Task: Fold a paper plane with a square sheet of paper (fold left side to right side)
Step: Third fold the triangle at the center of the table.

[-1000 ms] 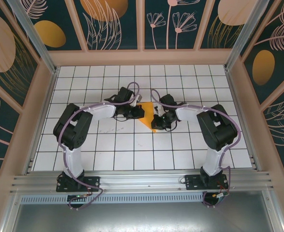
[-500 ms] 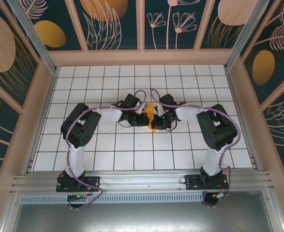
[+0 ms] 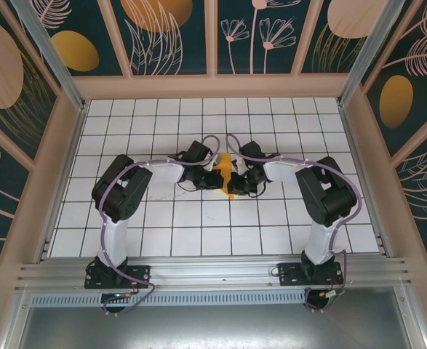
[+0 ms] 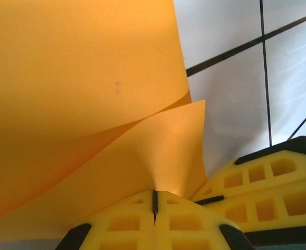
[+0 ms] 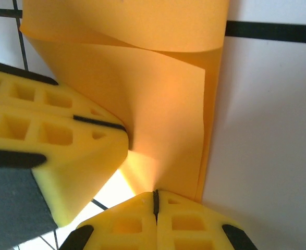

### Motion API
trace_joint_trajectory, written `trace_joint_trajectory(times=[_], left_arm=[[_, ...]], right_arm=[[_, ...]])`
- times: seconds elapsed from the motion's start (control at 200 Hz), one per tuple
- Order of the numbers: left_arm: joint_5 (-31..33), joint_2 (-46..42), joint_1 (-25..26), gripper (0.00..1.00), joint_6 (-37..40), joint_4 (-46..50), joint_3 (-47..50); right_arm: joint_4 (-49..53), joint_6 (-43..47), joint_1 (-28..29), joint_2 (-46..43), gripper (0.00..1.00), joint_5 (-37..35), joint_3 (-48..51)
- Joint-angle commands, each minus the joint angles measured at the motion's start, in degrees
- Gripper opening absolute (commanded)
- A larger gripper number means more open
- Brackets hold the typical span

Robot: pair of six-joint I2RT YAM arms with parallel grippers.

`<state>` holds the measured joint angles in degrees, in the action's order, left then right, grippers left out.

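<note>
Orange-yellow paper is at the centre of the top view. The square sheet of paper (image 3: 226,171) is lifted off the white tiled bench (image 3: 198,233) near its middle, with the left gripper (image 3: 213,177) and the right gripper (image 3: 236,182) almost touching each other across it. In the left wrist view, the jaws of the left gripper (image 4: 154,200) are pressed together on a lower edge of the sheet (image 4: 80,78). The paper rises from them in two curved layers that are not yet flat, and the yellow fingers (image 4: 267,187) of the right gripper lie just beside, at the lower right. In the right wrist view, the right gripper (image 5: 155,200) also has its jaws together, clamped on the edge of the sheet (image 5: 158,99) near a corner. Both fingers (image 5: 53,135) of the left gripper sit close on the left, touching or nearly touching the paper. I judge that the left side is being carried over to the right side, and that the fold is loose, with no crease yet. To do this step well, the corners and the two free edges should be aligned exactly before any pressing. The right arm should hold its side steady while the left one lowers the upper layer slowly and without pulling, because thin paper slides and buckles easily. Only then should the crease be pressed down against the bench.
</note>
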<state>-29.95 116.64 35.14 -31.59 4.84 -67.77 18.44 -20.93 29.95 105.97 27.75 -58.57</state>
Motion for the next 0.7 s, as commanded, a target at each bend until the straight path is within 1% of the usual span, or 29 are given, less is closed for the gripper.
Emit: trace_joint_trajectory(times=[0.0, 0.145, 0.23, 0.4, 0.47, 0.545, 0.58, 0.636, 0.671, 0.696], left_arm=[[9.76, -0.03, -6.06, 0.05, 1.24, 1.9, 1.59], [12.04, -0.53, -9.82, 0.05, 2.9, 2.31, 2.06], [12.35, -0.42, -11.58, 0.05, 3.79, 2.62, 1.53], [11.48, -1.25, -12.4, 0.06, 4.52, 2.85, 0.06], [10.52, -2.91, -12.46, 0.08, 4.02, 2.16, 0.56], [9.19, -5.79, -12.45, 0.15, 3.24, 1.25, 1.82], [8.69, -7.54, -12.48, 0.19, 2.67, 0.65, 2.72], [8.25, -10.53, -12.46, 0.27, 1.63, -0.21, 4.2], [8.07, -12.29, -12.46, 0.31, 0.89, -0.81, 5.34], [7.67, -13.52, -12.46, 0.33, 0.4, -1.23, 6.13]], right_arm=[[6.35, 1.15, -0.42, 2.15, 0.0, -8.19, 2.68], [6.13, 0.93, -0.42, 1.53, 0.0, -8.25, 3.27], [5.83, 0.76, -0.42, 1.17, 0.0, -7.8, 3.54], [3.64, 0.28, -0.43, 0.34, 0.0, -5.46, 3.76], [1.08, -0.01, -0.47, -0.63, 0.0, -3.3, 3.89], [-2.48, -0.51, -0.42, -2.62, 0.0, -0.91, 3.95], [-4.17, -0.72, -0.42, -3.94, 0.05, -0.04, 4.06], [-6.51, -0.88, -0.44, -6.4, 0.15, -0.06, 4.24], [-7.31, -0.49, -0.51, -7.96, 0.22, -0.69, 4.3], [-7.52, -0.14, -0.58, -9.28, 0.27, -1.64, 4.31]])
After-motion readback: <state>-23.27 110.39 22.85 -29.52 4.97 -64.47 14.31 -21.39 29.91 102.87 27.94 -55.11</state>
